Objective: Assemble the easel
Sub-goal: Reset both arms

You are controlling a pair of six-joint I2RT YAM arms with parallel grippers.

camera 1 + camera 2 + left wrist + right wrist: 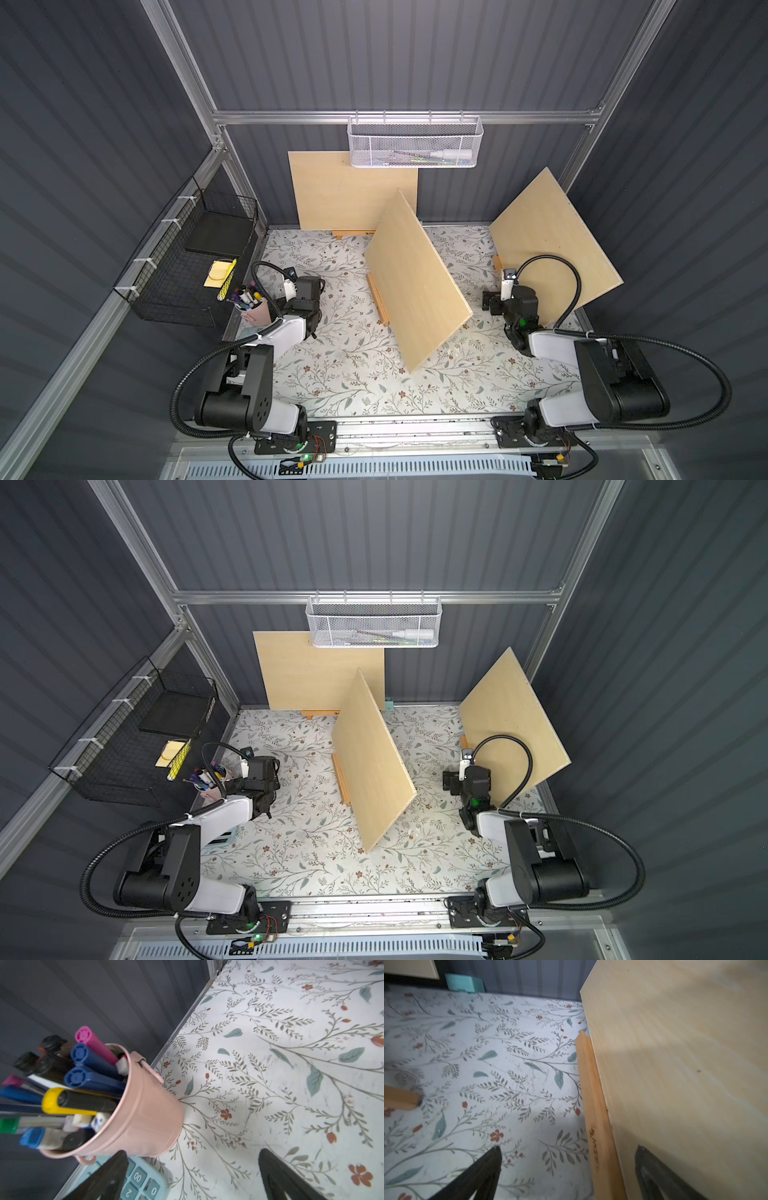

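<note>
Three pale plywood boards stand tilted on orange wooden easel stands in both top views. One leans at the back wall (353, 191), one stands mid-table (415, 278), one at the right wall (552, 245). The middle easel's ledge (378, 301) shows along its left foot. My right gripper (568, 1147) is open low beside the right board (685, 1064). One finger (652, 1167) is in front of the board's face, the other over the table, with the ledge (593, 1105) between them. My left gripper (193, 1152) is open over bare table, holding nothing.
A pink cup of markers (145, 1109) and a teal calculator (143, 1180) sit close by my left gripper at the table's left edge. A black wire basket (187, 282) hangs on the left wall, a white mesh basket (415, 141) on the back rail. A teal box (464, 982) is at the back wall.
</note>
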